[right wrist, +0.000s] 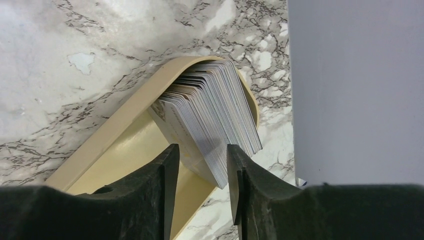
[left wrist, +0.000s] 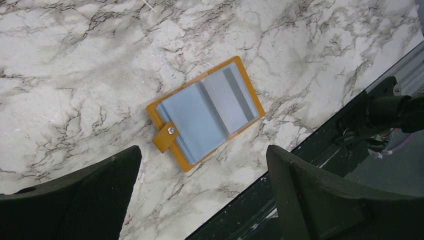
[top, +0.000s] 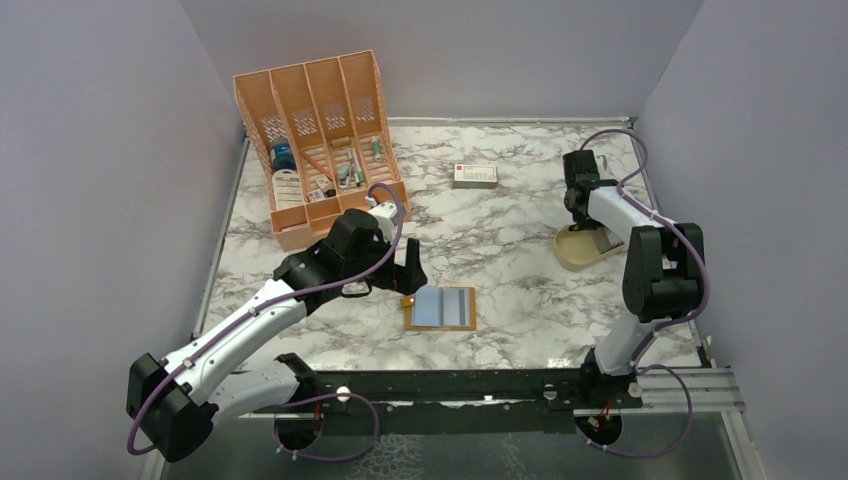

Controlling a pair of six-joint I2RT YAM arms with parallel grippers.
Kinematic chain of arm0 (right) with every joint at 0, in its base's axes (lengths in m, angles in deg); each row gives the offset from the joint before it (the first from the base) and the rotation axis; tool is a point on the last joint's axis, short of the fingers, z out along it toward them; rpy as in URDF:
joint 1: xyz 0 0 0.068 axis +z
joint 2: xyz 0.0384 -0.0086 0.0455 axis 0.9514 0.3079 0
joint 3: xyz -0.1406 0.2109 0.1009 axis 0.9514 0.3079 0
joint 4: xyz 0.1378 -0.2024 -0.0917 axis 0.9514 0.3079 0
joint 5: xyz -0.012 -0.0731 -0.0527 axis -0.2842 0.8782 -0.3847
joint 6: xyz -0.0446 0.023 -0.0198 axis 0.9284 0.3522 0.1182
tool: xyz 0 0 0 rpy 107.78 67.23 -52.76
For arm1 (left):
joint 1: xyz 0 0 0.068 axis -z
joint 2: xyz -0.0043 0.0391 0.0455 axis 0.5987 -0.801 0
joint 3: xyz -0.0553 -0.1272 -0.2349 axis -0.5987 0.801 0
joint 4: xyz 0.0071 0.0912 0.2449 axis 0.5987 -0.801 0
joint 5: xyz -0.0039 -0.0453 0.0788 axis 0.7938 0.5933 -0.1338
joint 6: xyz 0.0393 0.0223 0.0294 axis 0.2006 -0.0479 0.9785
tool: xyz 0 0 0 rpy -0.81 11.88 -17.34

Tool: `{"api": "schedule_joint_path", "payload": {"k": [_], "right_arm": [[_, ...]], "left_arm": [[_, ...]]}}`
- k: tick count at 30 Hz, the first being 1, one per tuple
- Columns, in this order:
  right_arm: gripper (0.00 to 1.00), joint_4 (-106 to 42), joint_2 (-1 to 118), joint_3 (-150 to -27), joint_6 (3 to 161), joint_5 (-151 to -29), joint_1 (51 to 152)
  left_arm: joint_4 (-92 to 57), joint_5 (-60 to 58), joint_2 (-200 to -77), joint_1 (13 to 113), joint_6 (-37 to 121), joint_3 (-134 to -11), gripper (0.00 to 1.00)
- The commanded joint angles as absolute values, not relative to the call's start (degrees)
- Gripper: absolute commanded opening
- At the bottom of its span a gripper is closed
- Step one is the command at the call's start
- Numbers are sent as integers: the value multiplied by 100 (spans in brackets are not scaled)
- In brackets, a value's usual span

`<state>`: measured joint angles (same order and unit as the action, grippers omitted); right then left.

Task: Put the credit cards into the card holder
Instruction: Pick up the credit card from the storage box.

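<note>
The card holder [top: 441, 308] lies open and flat near the table's front edge, mustard-orange with grey-blue pockets and a studded strap. Seen from the left wrist, the card holder [left wrist: 205, 114] has a grey card with a dark stripe [left wrist: 233, 96] in its right pocket. My left gripper [left wrist: 204, 150] hangs wide open above the holder's strap side, holding nothing. A stack of credit cards [right wrist: 215, 120] leans on edge in a tan dish [right wrist: 125, 135]. My right gripper [right wrist: 201, 150] is partly open, its fingers straddling the stack's lower corner with gaps on both sides.
A large orange desk organiser [top: 320, 140] stands at the back left. A white box with a red mark [top: 475, 175] lies at the back centre. The tan dish [top: 572, 258] sits close to the right wall. A black rail [left wrist: 320, 145] runs along the table's front edge.
</note>
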<state>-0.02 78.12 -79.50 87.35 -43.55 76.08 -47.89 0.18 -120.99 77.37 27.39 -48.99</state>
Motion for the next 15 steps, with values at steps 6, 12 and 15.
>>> {"api": "schedule_joint_path", "payload": {"k": [6, 12, 15], "right_arm": [[44, 23, 8201, -8177, 8651, -4192, 7532], [38, -190, 7980, -8078, 8724, -4096, 7523], [35, -308, 7864, -8019, 8759, -3914, 7523]], "left_arm": [[-4687, -8, -12160, 7712, 2778, -4923, 99], [-4682, 46, -12177, 7702, 2792, -4913, 99], [-4681, 55, -12152, 7707, 2775, -4898, 99]]}}
